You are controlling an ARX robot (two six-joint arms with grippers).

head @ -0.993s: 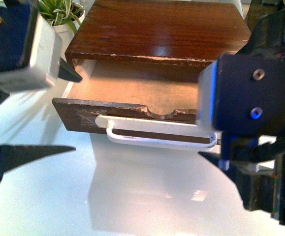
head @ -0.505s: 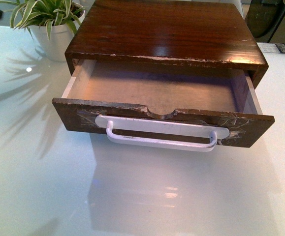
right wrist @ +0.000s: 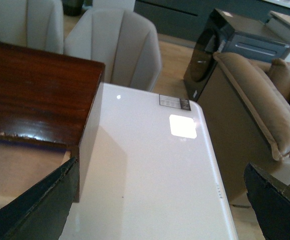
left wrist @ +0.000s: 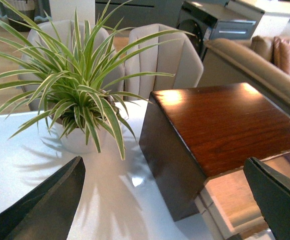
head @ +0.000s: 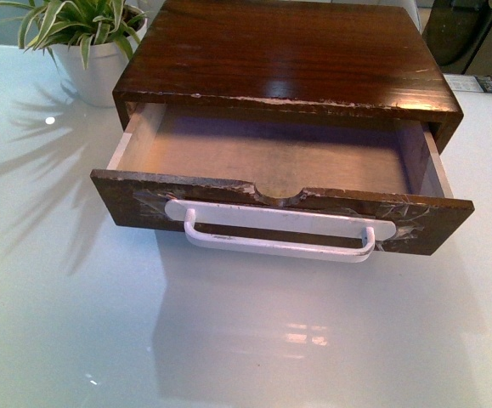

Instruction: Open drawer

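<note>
On the glossy white counter (head: 76,323) stands a dark-brown wooden box (head: 284,51), and the drawer (head: 271,157) is pulled well out of its front toward the camera, showing a pale bare interior. Across the drawer's front runs a long white bar handle (head: 279,238), fixed with clear tape at both ends, just below a half-round notch (head: 277,197) in the top edge. Beside the box, at its far left corner, sits a striped green plant (head: 67,21) in a white pot (head: 97,72), casting leaf shadows on the counter.

Neither arm shows in the front view. From the left wrist camera, the left gripper (left wrist: 170,200) has its two dark fingers spread wide with nothing between them, hanging above the counter near the plant and the box's left side. From the right wrist camera, the right gripper (right wrist: 165,200) is likewise spread wide and empty, above the counter by the box's right side. Padded chairs (right wrist: 119,45) and a sofa (right wrist: 255,100) stand beyond the counter.
</note>
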